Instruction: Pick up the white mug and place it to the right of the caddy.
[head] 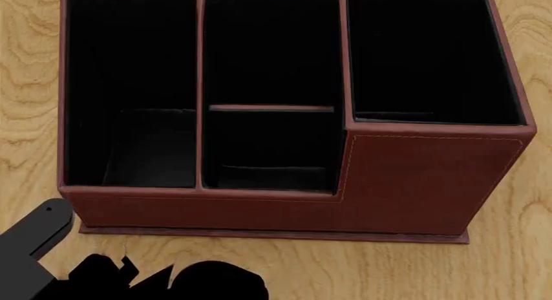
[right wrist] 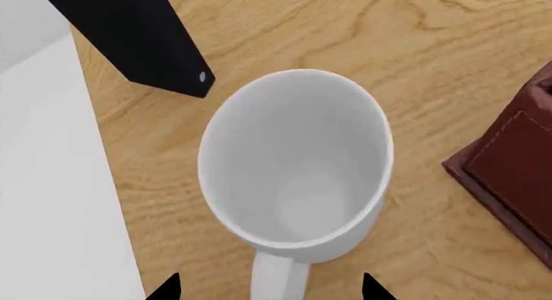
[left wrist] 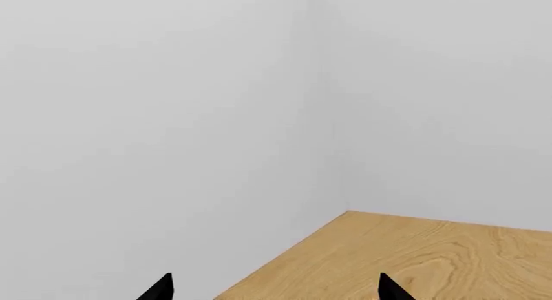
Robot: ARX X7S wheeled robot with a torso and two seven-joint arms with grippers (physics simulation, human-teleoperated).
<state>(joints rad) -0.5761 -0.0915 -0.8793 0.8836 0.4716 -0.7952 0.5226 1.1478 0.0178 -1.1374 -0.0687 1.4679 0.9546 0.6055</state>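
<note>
Right gripper (right wrist: 269, 290) sits directly over the white mug (right wrist: 296, 161), camera looking straight down into the cup. Only the two black fingertips (right wrist: 165, 288) show, spread wide either side of the mug's handle (right wrist: 278, 277), not touching it. Nothing pinched.

Left gripper (left wrist: 274, 288): tips spread apart as well, nothing between them, aimed at a corner of the desk (left wrist: 405, 258) and the bare grey walls beyond.

White mug stands upright on the desk, opening up, inside empty. It is near the caddy (head: 293, 119) but clear of it; wood grain shows between the mug and the caddy's base corner (right wrist: 509, 183) in the right wrist view. Which side of the caddy that corner belongs to, I cannot tell. The mug does not appear in the head view.

Caddy fills most of the head view: reddish-brown shell, black-lined compartments all empty, stepped front with the tall block at its right end. Black arm parts (head: 35, 238) sit in front of the caddy's left front corner.
</note>
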